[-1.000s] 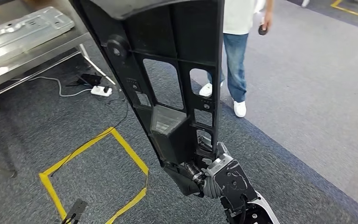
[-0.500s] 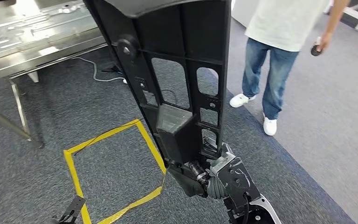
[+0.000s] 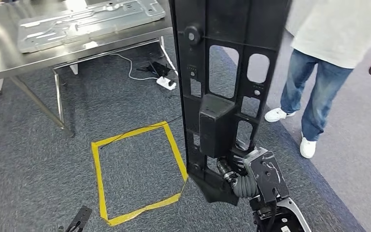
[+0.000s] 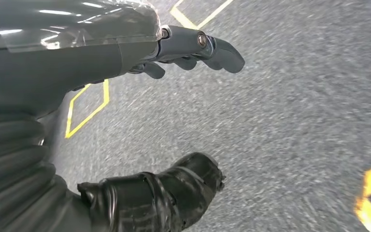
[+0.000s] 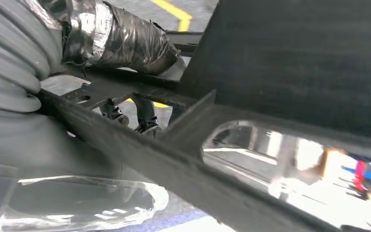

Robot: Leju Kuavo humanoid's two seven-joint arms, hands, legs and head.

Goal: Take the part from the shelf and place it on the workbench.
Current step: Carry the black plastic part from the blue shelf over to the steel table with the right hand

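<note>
Your right robot hand [image 3: 251, 176] grips the lower end of the long black part [image 3: 224, 96], which stands nearly upright in front of the camera. Behind it to the left is the steel worktop [image 3: 5, 58], carrying a flat pressed metal panel [image 3: 89, 21]. A yellow tape square [image 3: 137, 171] marks the grey carpet, with a white power strip [image 3: 166, 83] beyond it. A person in jeans [image 3: 319, 92] stands at your right.
</note>
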